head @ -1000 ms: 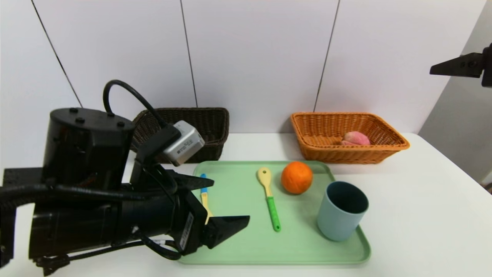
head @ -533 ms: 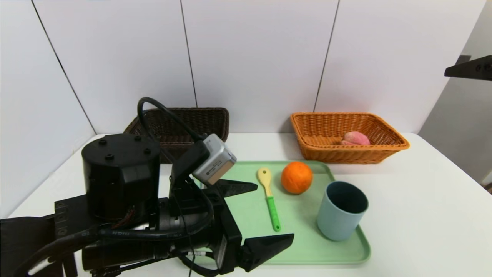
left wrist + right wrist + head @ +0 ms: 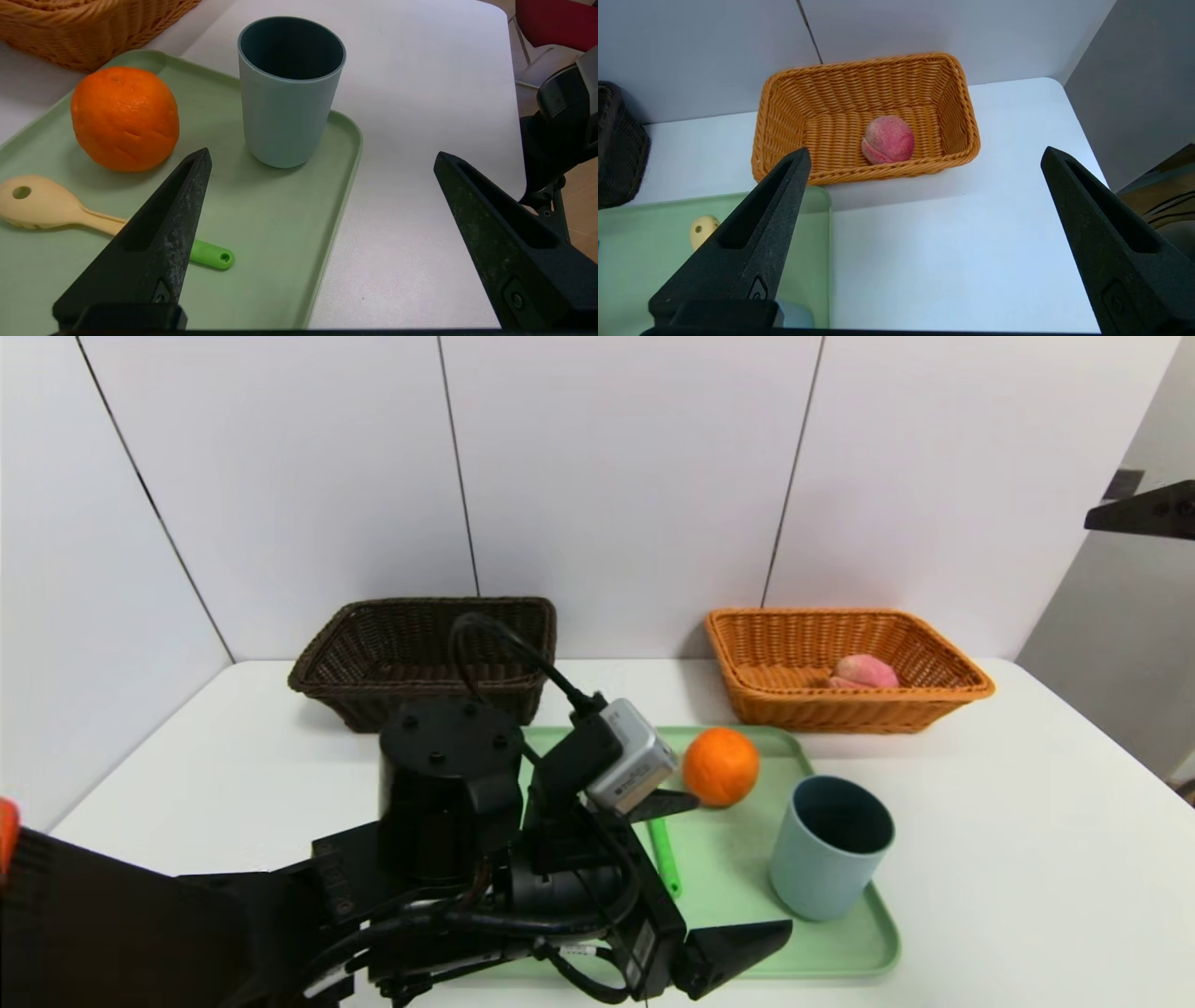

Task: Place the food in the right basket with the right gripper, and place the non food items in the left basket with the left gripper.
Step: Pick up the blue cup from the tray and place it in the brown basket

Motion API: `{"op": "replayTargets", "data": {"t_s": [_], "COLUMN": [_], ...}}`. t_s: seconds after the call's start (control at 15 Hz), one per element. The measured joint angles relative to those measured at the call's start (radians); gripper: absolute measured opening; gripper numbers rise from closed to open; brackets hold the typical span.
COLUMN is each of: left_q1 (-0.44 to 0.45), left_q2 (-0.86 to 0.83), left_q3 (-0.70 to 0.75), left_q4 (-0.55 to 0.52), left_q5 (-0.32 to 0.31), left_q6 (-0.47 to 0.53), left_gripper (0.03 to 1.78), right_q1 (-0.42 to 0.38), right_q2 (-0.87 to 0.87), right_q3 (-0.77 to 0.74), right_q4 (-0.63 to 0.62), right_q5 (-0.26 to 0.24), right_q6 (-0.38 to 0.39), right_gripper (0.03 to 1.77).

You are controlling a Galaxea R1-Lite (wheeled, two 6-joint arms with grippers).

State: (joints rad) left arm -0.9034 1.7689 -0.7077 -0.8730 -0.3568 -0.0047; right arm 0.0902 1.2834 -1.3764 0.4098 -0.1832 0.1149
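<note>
Both claws wide open, left claw [image 3: 724, 873] moved rightward over tray [image 3: 840, 952], nearer cup [image 3: 829, 847].

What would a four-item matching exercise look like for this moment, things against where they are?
Things:
1. peach
2. orange
3. cup
4. left gripper

Places:
A. standing upright at the tray's near right corner
B. on the tray, just in front of the tan basket
C. lying inside the tan basket
D. low over the tray's near edge, fingers wide apart, aimed toward the cup

Pairs: 1-C, 2-B, 3-A, 4-D
</note>
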Motion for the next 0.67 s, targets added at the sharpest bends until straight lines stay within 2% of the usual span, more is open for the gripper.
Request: {"op": "replayTargets", "data": {"t_s": [0.33, 0.67], "left_q1": [-0.002, -0.002], "left_q2": [0.114, 0.204], "left_q3": [-0.024, -0.098], "left_q4": [-0.102, -0.107], "left_q5": [-0.005, -0.016], "left_q6": [-0.001, -0.005], "left_gripper": [1.69, 1.69], "right_q1": [-0.017, -0.017], "right_q2": [0.0, -0.004], "right_q3": [0.014, 0.044], "right_q4": [-0.001, -0.003], "right_q5": [-0.002, -0.007], "right_q6": [0.001, 0.006], "right_gripper": [1.7, 1.7]}}
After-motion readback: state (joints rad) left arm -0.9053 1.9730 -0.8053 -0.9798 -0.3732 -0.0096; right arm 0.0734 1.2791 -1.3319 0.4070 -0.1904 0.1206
